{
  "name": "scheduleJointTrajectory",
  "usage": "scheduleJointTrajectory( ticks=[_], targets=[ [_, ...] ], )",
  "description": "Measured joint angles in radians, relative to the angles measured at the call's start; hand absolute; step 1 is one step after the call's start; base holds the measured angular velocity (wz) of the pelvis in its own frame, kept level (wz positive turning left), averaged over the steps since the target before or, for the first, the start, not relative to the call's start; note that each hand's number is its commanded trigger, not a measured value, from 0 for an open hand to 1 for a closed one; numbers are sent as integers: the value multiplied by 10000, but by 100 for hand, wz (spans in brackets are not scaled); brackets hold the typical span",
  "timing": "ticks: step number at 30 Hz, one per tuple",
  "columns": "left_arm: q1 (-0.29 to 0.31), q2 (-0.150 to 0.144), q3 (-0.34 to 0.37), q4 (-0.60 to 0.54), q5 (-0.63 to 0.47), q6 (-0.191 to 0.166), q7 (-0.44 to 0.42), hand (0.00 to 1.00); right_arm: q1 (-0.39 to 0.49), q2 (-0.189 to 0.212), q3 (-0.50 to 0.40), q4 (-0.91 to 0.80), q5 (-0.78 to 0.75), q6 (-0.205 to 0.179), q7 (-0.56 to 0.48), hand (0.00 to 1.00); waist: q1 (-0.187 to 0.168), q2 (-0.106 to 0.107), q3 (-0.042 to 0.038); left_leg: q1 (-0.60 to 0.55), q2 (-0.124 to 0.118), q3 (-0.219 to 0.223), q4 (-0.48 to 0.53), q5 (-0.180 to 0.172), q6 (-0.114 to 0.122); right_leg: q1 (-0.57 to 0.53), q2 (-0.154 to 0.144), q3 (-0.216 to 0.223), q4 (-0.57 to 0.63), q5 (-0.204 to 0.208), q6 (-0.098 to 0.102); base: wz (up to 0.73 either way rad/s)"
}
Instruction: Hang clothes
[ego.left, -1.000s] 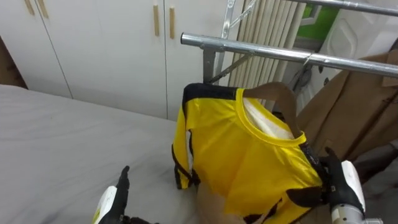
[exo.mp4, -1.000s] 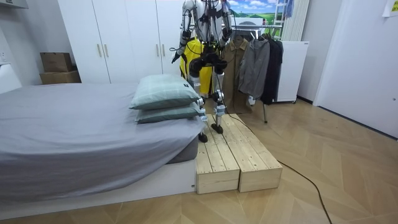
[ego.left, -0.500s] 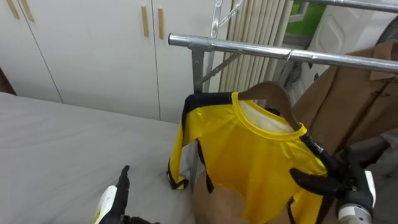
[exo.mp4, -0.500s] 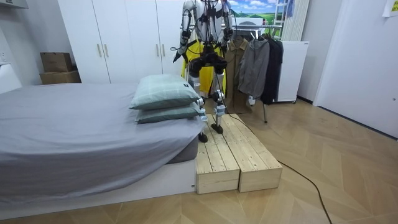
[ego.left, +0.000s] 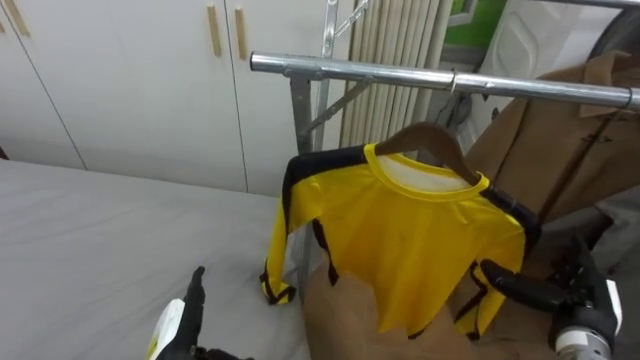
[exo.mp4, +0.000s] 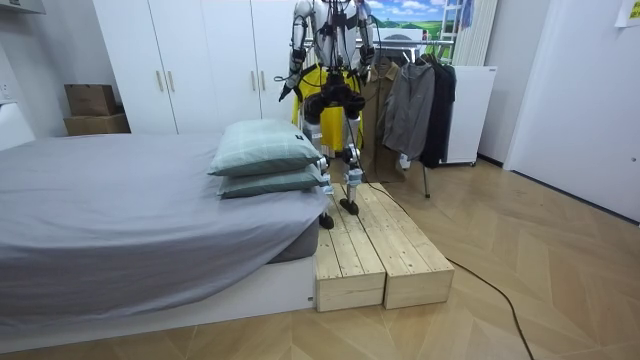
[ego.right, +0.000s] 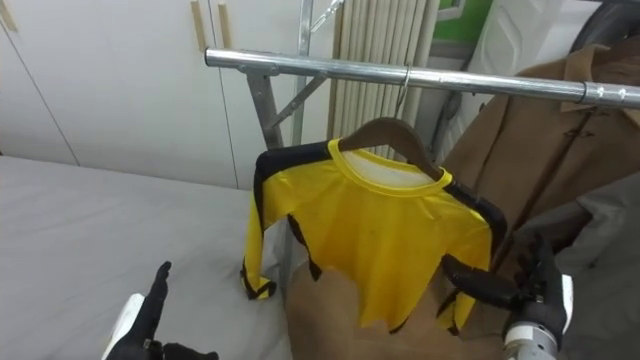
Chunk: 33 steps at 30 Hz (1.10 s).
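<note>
Yellow shirt (ego.left: 400, 245) hanging on a wooden hanger (ego.left: 428, 138) from the metal rail (ego.left: 380, 71), right hand (ego.left: 545, 293) hovering below the rail, fingers straight, tips just beside the shirt's sleeve, left hand (ego.left: 190, 300) resting open-fingered over the bed (ego.left: 80, 230).

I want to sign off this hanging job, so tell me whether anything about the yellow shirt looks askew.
Slightly askew. The yellow shirt hangs on its wooden hanger from the metal rail, but its collar slants down to one side, and one sleeve end lies close to the straight fingers of the right hand. No damage shows.
</note>
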Motion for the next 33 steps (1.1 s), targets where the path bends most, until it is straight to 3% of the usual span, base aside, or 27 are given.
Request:
scheduleJointTrajectory(
  ticks=[4, 10, 19, 25, 33],
  targets=[
    [0, 0, -5, 57, -10, -1, -7, 0, 1, 0, 1, 0, -6, 0, -70, 0, -2, 42, -56, 22, 17, -2, 1, 0, 0, 17, 16, 0, 1, 11, -18, 0],
    [35, 4, -11, 61, -12, -21, -53, 0, 96, 5, 9, 0, -467, -46, -66, 0, -6, 54, -63, 117, 49, 48, 4, 4, -9, 102, 52, 19, 3, 39, -61, 0],
    [48, 25, -62, 114, -75, -29, -36, 0, 980, 6, 543, 2, -848, -134, -28, 0, -30, 66, -68, -65, 56, 224, 22, 23, -43, -142, 78, 178, -29, 128, -68, -6],
    [125, -5, -244, 255, -78, -66, -41, 0, 1582, 114, 845, 112, -849, -150, 799, 0, -104, 58, -66, -44, 80, 234, 0, 23, -43, -118, 114, 213, -49, 130, -69, 0],
    [351, -27, -198, 1455, -126, -338, -712, 0, 1962, 445, 961, 2263, -773, -206, 2461, 0, 47, 19, -59, 64, 83, 309, -87, 21, -45, -65, 139, 255, -83, 111, -87, -2]
  ],
)
